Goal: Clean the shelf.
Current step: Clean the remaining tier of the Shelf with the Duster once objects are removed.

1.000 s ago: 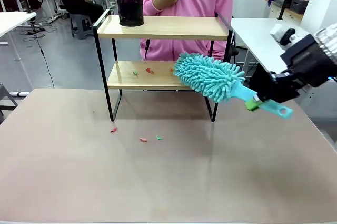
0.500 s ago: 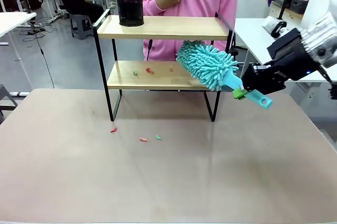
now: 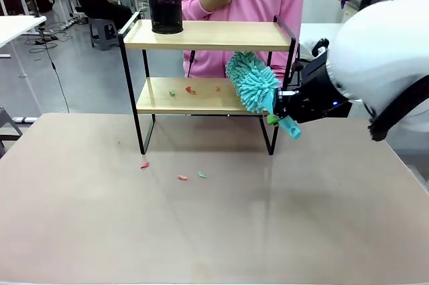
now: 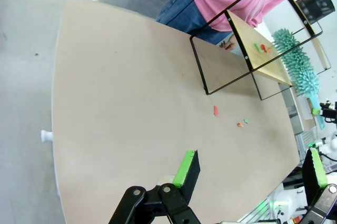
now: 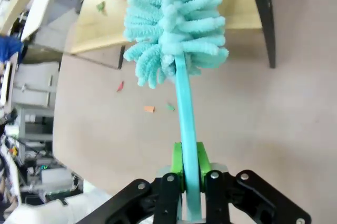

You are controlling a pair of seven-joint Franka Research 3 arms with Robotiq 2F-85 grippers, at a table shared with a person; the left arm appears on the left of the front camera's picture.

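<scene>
Your right gripper has its fingers clamped on the soft, light duster's stiff handle beside the shelf; the left gripper's fingers are apart.

The shelf has two boards of pale, matt wood with a faint grain, in a thin black metal frame. At the top board's 9 o'clock end stands a cup of black metal mesh. The duster has a shaggy teal chenille head and a smooth, glossy plastic handle. The right gripper and left gripper have matt black links and rubbery-looking green pads. The table is smooth, matt beige. Scraps at the shelf's 6 o'clock look like paper.
</scene>
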